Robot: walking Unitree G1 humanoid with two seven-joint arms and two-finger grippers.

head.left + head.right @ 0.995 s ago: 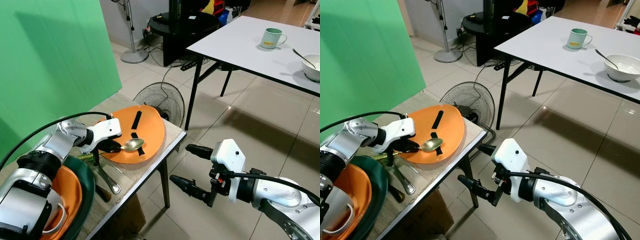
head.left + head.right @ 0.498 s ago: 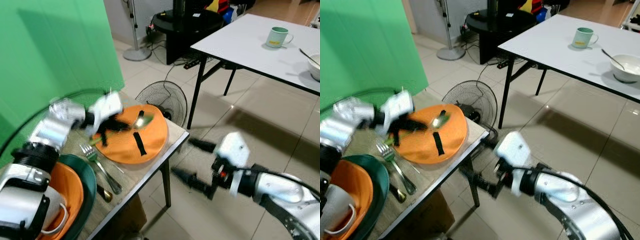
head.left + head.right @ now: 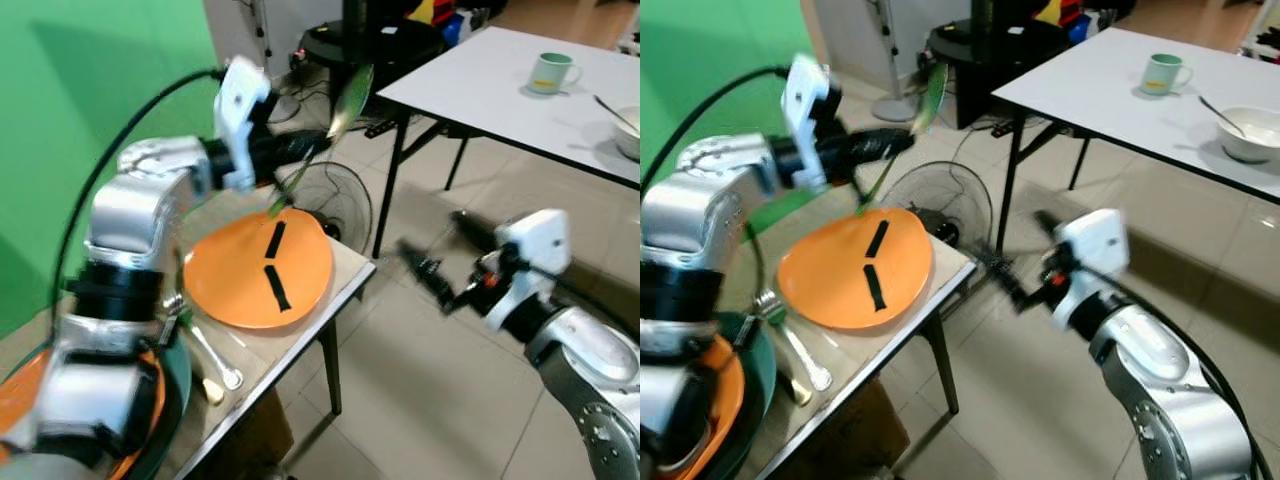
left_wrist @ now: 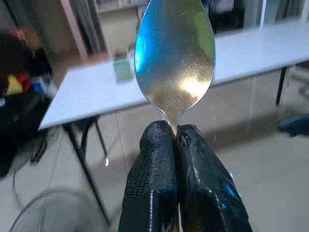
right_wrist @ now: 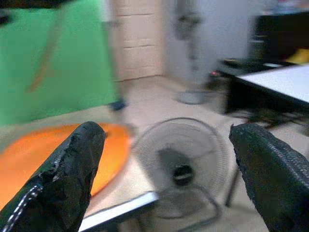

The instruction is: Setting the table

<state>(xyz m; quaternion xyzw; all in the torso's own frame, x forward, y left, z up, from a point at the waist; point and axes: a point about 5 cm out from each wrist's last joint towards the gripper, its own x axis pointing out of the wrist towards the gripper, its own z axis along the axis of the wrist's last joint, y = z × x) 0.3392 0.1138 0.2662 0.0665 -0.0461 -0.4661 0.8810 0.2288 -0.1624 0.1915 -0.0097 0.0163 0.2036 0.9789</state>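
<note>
Spoon [image 4: 175, 58] now rides high above the orange plate [image 3: 235, 285], off which the left end effector [image 3: 290, 150] has lifted it, fingers pinched tight on its neck; the right end effector [image 5: 169, 179] hangs spread and empty beside the worktop [image 3: 345, 265]; likely next comes carrying it to the white table [image 3: 480, 85].

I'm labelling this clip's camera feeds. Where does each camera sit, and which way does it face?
Left and right eye views: head stereo pair, looking down at the orange plate, both arms in view.
Left wrist view: on the left arm, along the left gripper shut on the spoon, facing the white table.
Right wrist view: on the right arm, through the open right gripper, facing the fan.
Shared: plate, fan.
</note>
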